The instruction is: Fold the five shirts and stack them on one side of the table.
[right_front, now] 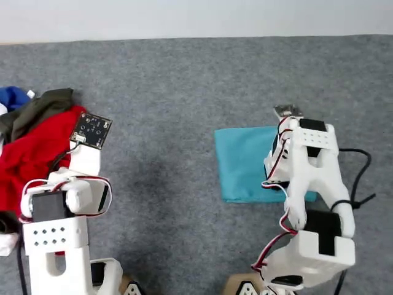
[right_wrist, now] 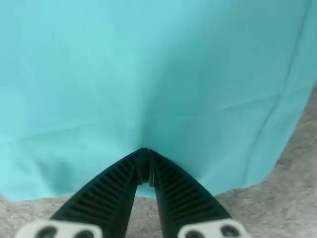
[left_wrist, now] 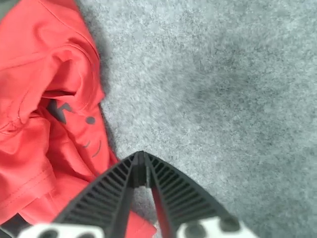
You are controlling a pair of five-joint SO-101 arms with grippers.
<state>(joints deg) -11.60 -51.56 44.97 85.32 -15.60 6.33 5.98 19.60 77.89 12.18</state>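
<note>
The left gripper [left_wrist: 142, 159] has its two ribbed black fingers pressed together, tips meeting over the grey felt table cover [left_wrist: 223, 84]. It is just beside the edge of a crumpled red shirt [left_wrist: 44, 124]. No cloth shows between the tips.

The right gripper [right_wrist: 144, 159] is likewise pressed together. Its tips touch a folded teal shirt [right_wrist: 148, 69], and a faint crease runs out from them. I cannot tell whether any cloth is nipped between the fingers.

In the high view, the left arm [right_front: 58, 215] stands at about 7 o'clock of the table, its wrist over the red shirt's near edge. The red shirt lies at 9 o'clock in a loose heap. An olive-green shirt [right_front: 37, 109] is draped over the heap's far side, and a blue shirt [right_front: 12, 96] sits beyond that at 10 o'clock.

The right arm [right_front: 310, 184] rises from 5 o'clock and covers the teal shirt's right part. The teal shirt lies flat as a neat rectangle at about 3 o'clock, well apart from the heap.
</note>
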